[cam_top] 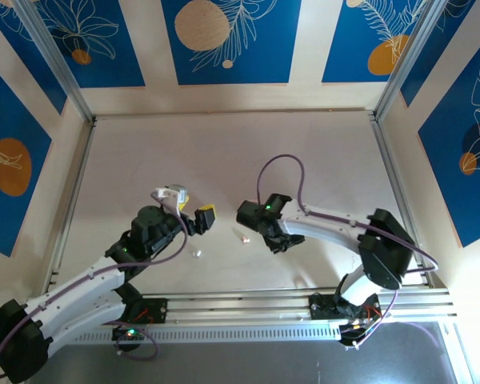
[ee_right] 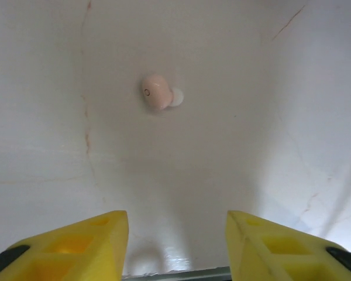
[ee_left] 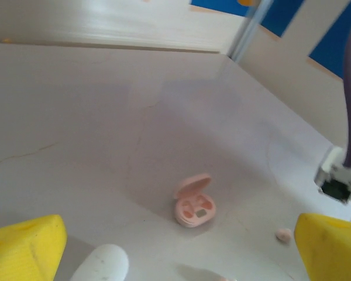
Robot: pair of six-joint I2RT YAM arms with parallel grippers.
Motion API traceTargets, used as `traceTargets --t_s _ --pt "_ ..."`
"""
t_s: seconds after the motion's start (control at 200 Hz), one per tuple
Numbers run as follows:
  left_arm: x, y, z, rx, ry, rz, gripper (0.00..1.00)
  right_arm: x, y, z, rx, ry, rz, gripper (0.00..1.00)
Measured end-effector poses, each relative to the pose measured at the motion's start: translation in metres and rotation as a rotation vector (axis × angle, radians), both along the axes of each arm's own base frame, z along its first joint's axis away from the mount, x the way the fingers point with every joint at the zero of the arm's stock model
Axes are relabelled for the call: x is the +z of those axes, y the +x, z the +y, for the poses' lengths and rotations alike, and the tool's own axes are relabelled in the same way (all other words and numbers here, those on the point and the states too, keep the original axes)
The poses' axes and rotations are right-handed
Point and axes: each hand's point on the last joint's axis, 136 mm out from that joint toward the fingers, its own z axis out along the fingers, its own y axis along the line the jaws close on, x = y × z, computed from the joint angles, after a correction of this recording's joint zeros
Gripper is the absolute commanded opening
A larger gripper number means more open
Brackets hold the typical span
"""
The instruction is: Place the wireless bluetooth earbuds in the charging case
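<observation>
A: Right gripper (ee_right: 176, 222), state?
B: Jaws apart, nothing between them. Both yellow fingers (ee_right: 76, 246) sit at the bottom of the right wrist view, with bare table (ee_right: 269, 146) in the gap.
A: Target?
B: Pink earbud (ee_right: 158, 92), lying on the table ahead of the gap, a bit left of centre, clear of both fingers. Its white tip points right in that view.
A: Overhead?
B: The pink earbud (cam_top: 244, 238) lies near the right gripper's front end, on its left, between the two arms.
A: Left gripper (cam_top: 203, 218)?
B: Spread wide, holding nothing. Its fingers (ee_left: 26, 249) sit at opposite bottom corners of the left wrist view.
A: Case?
B: Pink charging case (ee_left: 194, 206), lid hinged up, resting on the table in front of the left gripper. Two pinkish spots inside; can't tell if buds are seated there. The pink earbud (ee_left: 284, 235) lies near it, to its right, not touching.
A: Other buds?
B: White bud (cam_top: 197, 253) on the table, just on the near side of the left gripper in the overhead view. The left wrist view has a white rounded thing (ee_left: 102, 266) at the bottom edge between the fingers, cut off. Can't tell whether it is a bud or a case.
</observation>
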Motion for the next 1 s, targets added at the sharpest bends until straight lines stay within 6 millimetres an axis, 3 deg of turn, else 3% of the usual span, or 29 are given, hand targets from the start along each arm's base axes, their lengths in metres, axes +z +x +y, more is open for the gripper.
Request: traceTargets --t_s 0.27,0.695,1.0 --pt "-0.006 0.013 0.023 0.068 -0.081 0.061 1.00 -0.020 0.017 0.007 0.060 -0.159 -0.001 0.39" --pt "-0.003 0.013 0.025 0.065 -0.113 0.072 1.00 -0.050 0.032 0.011 0.134 -0.239 0.041 0.33" --pt "-0.004 0.013 0.025 0.060 -0.117 0.074 1.00 -0.053 0.039 0.010 0.151 -0.259 0.026 0.32"
